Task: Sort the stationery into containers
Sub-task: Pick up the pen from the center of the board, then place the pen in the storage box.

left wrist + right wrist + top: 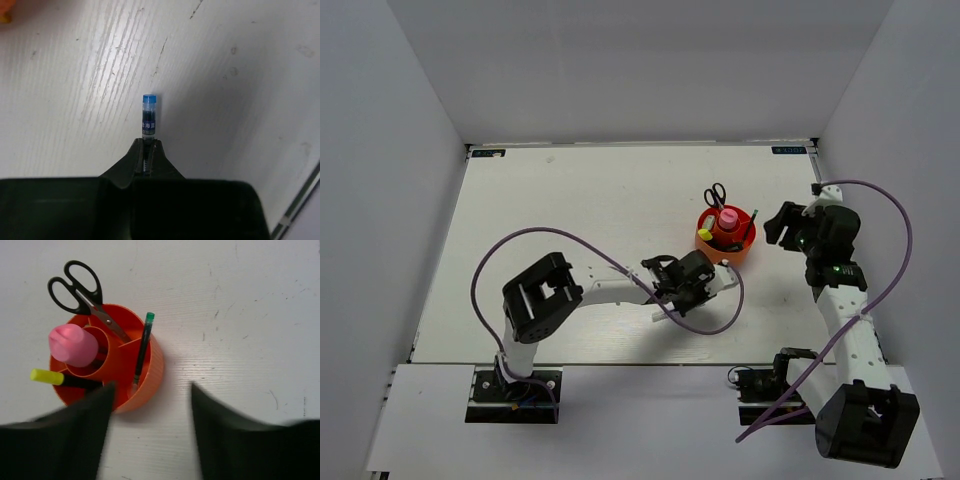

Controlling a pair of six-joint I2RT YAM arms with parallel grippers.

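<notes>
Nearest the arm bases, the left gripper point(688, 280) reaches across the table point(570, 200) and is clamped on a blue-capped pen point(149, 117). In the left wrist view the jaws pinch the barrel low down, so the capped end projects forward, clear of the surface. Such a grip likely leaves free length to lower into a compartment.

Just beyond it stands the orange-red cup point(738, 256), its interior divided into a central ring and outer sectors. The pink-capped glue tube point(72, 345) stands upright in the ring, which suits its width. The yellow highlighter point(47, 376) and the green pen point(142, 350) lean in outer sectors, their tops resting against the rim because the wall is low.

Beside the cup, on its right, the right gripper point(782, 224) hovers with jaws spread wide and nothing between them. Its wrist camera looks down on the cup, a stance that judgement reads as standing by.

Farthest, the black-handled scissors point(75, 287) sit blades-down in a far sector, handles overhanging the rim. The task appears nearly complete, with the held pen remaining.
</notes>
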